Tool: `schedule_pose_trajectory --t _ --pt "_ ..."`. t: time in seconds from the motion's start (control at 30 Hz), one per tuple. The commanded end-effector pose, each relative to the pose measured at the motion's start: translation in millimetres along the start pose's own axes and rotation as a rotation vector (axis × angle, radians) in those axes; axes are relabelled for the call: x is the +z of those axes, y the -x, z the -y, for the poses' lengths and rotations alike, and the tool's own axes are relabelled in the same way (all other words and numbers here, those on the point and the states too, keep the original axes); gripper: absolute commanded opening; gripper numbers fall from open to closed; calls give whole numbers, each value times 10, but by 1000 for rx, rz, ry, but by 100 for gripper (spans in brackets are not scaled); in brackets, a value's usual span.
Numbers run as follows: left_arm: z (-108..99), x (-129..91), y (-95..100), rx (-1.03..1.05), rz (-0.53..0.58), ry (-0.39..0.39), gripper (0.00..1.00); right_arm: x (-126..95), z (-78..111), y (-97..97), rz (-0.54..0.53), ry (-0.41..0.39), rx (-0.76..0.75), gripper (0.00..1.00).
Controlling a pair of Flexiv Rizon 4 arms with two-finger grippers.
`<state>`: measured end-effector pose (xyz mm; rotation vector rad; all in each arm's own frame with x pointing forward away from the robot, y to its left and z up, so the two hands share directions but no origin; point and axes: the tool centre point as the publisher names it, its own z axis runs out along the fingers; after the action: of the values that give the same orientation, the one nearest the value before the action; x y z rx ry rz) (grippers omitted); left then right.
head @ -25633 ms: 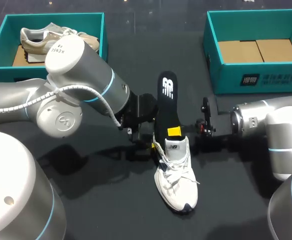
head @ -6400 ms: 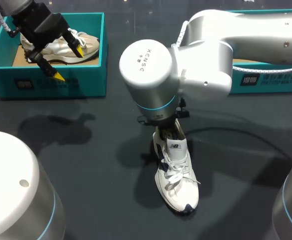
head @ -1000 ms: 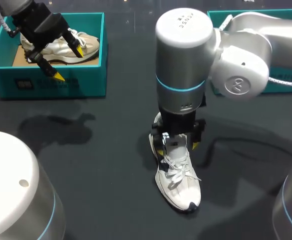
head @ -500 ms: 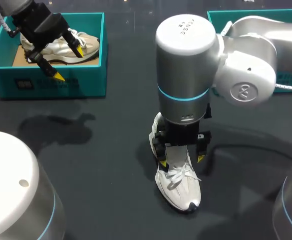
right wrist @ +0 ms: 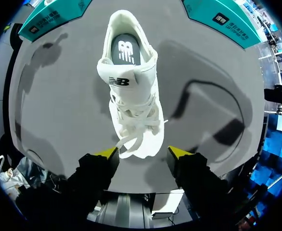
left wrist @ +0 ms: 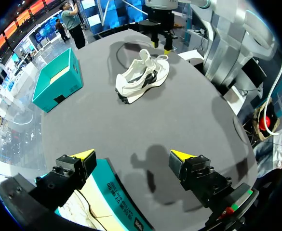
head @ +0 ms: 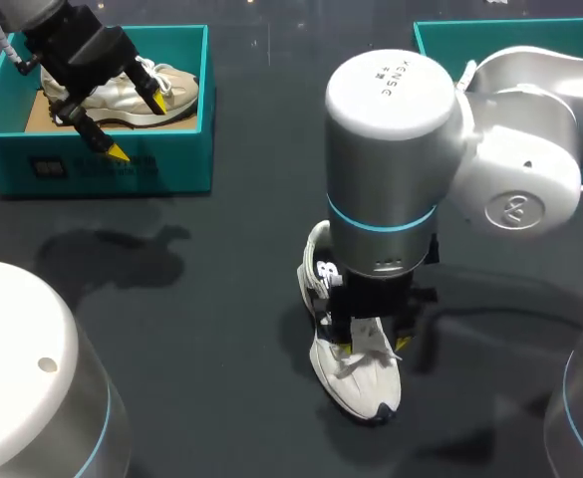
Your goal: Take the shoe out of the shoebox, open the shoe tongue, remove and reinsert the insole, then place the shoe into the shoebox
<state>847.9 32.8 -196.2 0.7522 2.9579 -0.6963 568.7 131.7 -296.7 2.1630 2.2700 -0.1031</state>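
Observation:
A white shoe (head: 363, 383) stands on the dark table, toe toward me, its black insole (right wrist: 129, 50) lying inside. My right gripper (head: 372, 346) hangs over the forefoot. In the right wrist view the right gripper (right wrist: 144, 152) is open, with its yellow tips either side of the laces and toe of the shoe (right wrist: 131, 96) and a thin gap at one side. My left gripper (head: 138, 127) stands open above the front wall of the left shoebox (head: 102, 169). The left gripper (left wrist: 131, 155) holds nothing, and the white shoe (left wrist: 143, 77) lies far ahead of it.
A beige shoe (head: 166, 85) lies in the left shoebox. A second teal shoebox (head: 440, 35) sits at the back right, partly hidden by my right arm. It also shows as a teal box (left wrist: 59, 84) beside the white shoe.
My right gripper has slid from the shoe's tongue toward its toe, and is higher and wider open than at first. The left arm has moved from beside the shoe to above the left shoebox.

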Motion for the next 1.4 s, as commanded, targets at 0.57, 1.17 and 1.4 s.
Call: schedule_pose_trajectory --t 0.57,1.17,1.4 --pt "-1 -6 -6 0 -1 3 100 -37 -329 -9 2 27 -98 32" --pt "-1 -6 -6 0 -1 3 100 416 -891 -120 -161 -1 -223 24" --pt "-1 -6 -6 0 -1 3 100 221 -798 -153 -111 34 -225 26"
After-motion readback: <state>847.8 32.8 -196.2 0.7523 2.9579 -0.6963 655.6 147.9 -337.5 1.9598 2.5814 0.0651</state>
